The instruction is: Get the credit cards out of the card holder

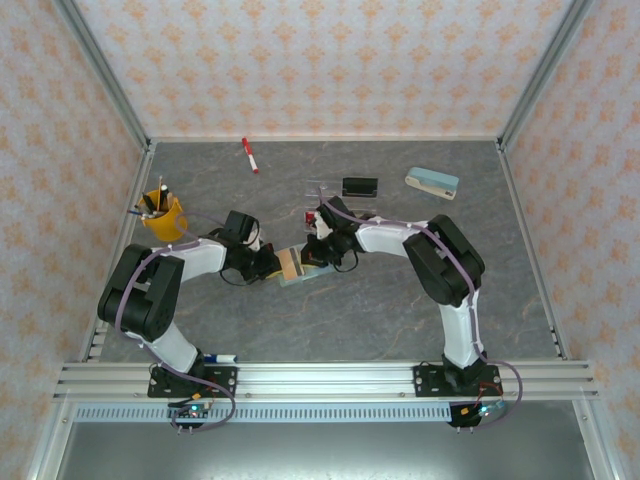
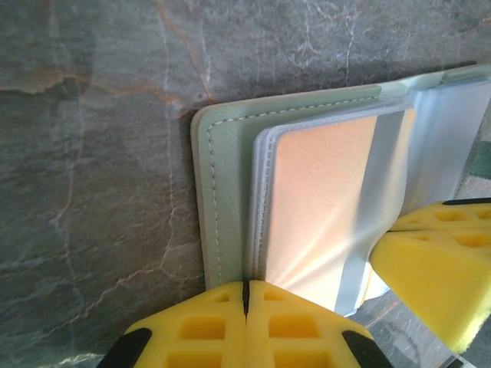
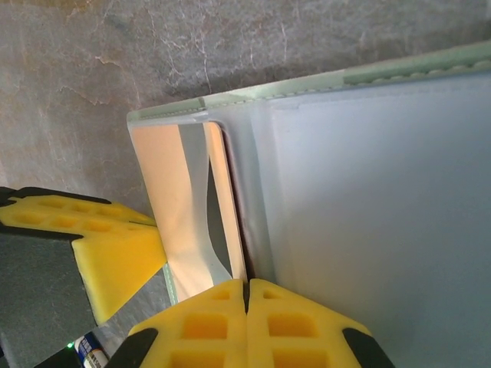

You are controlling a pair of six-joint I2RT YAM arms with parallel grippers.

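The card holder (image 1: 293,265) lies open in the middle of the table, between both grippers. Its pale green-grey cover (image 2: 226,184) and frosted inner sleeves (image 3: 368,222) stand fanned apart. A tan-gold credit card (image 2: 322,192) sits inside one clear sleeve, and the same card (image 3: 163,199) shows from the other side. A thin dark red edge (image 3: 241,230) runs beside it. My left gripper (image 2: 246,285) is shut at the holder's left edge, where the cover meets the sleeves. My right gripper (image 3: 246,285) is shut at the middle of the open holder, at the sleeve with the red edge. The right fingers (image 2: 430,261) show beside the tan card.
A yellow cup of pens (image 1: 163,215) stands at the left. A red marker (image 1: 249,155) lies at the back. A black block (image 1: 360,186) and a cream-and-teal stapler (image 1: 432,182) sit at the back right. A blue-and-white pen (image 1: 222,357) lies by the left base.
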